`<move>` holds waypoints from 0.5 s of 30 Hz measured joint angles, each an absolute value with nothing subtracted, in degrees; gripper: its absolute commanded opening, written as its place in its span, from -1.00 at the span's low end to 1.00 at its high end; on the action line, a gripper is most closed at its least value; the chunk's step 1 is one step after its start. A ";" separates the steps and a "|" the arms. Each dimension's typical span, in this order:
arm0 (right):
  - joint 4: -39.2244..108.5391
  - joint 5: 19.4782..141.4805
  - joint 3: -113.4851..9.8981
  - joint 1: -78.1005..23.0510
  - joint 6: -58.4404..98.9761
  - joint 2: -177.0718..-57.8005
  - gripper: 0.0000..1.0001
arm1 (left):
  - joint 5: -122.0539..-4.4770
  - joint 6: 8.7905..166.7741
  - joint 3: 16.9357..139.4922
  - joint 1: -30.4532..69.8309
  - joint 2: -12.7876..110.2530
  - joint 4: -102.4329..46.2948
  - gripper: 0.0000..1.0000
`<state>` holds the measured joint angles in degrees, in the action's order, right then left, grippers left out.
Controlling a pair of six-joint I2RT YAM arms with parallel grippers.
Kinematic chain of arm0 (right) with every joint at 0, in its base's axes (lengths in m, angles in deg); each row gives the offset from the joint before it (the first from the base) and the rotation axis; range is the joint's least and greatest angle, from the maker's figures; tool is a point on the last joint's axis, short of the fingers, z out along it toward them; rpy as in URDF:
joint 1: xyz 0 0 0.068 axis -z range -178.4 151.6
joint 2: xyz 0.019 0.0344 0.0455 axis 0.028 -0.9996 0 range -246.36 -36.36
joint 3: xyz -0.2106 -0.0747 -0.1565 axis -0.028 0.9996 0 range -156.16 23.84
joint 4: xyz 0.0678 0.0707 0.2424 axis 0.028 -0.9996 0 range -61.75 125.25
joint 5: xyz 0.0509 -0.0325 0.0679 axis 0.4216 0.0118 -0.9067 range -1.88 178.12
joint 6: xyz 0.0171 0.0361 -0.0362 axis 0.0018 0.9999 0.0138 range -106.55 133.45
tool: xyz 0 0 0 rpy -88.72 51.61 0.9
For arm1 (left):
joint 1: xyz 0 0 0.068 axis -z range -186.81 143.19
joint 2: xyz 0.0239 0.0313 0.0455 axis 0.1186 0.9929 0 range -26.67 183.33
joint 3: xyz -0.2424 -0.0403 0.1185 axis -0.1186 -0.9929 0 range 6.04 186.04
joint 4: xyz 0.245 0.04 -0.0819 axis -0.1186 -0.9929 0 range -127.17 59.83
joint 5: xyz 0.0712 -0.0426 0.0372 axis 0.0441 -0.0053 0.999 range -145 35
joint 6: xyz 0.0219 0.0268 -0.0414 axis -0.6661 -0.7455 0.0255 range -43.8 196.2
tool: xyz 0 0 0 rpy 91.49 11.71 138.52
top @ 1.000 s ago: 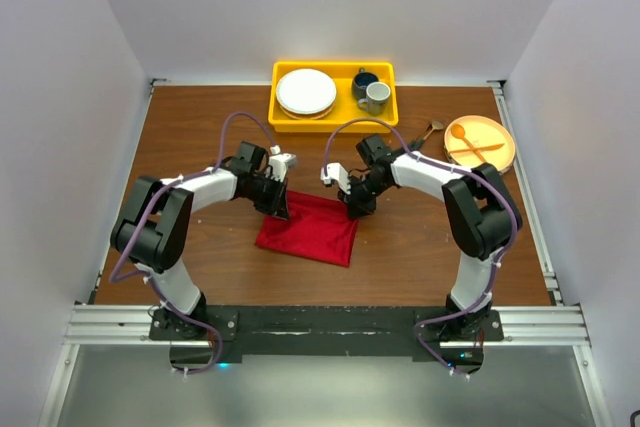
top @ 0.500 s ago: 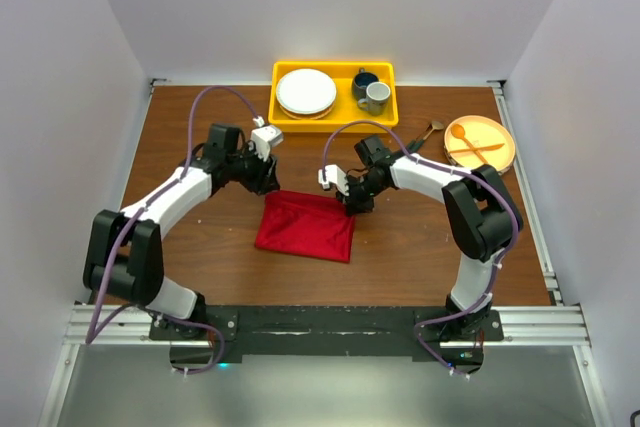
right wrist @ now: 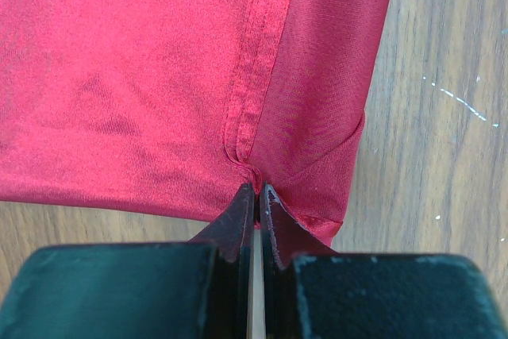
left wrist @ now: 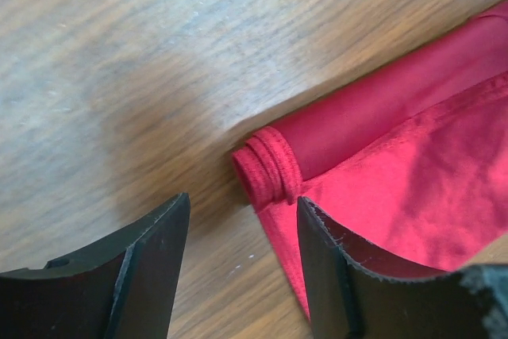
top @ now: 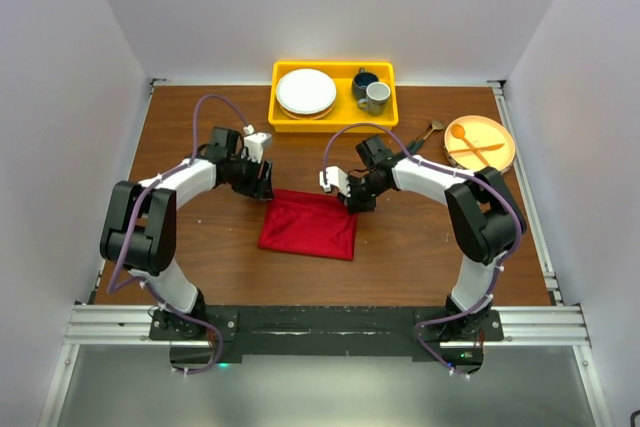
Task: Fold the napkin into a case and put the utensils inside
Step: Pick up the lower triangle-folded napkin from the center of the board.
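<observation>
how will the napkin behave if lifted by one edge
Probably floppy: the napkin lies in folded layers, so it would likely drape and unfold. Its sheen suggests it might slip from the right gripper pinching its hem.

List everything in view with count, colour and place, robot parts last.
bright red cloth napkin: one, red, folded, table centre
yellow plastic tray: one, yellow, far edge
white round plates: stack, count unclear, white, tray's left
dark blue mug: one, tray's right
grey mug: one, tray's right
round wooden plate: one, tan, far right
orange utensils: at least two, on the wooden plate
thin utensil: one, left of that plate
brown wooden table: one
left end effector: black, open, by napkin's corner
right end effector: black, shut on napkin
</observation>
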<state>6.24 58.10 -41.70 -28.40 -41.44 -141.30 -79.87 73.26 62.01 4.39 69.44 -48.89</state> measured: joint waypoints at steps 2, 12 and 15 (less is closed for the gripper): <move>6.24 58.19 -41.70 -28.40 -41.72 -141.30 -1.00 | -81.57 74.25 62.01 4.28 70.01 -48.63 0.19; 6.35 58.23 -41.59 -28.46 -42.18 -141.28 -1.00 | -89.40 78.92 62.01 4.30 70.93 -46.42 -0.12; 6.37 58.23 -41.59 -28.46 -42.16 -141.28 -1.00 | -90.25 79.73 62.01 4.28 70.97 -46.36 -0.16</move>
<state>6.37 58.23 -41.59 -28.46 -42.16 -141.28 -90.25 79.73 62.01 4.28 70.97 -46.36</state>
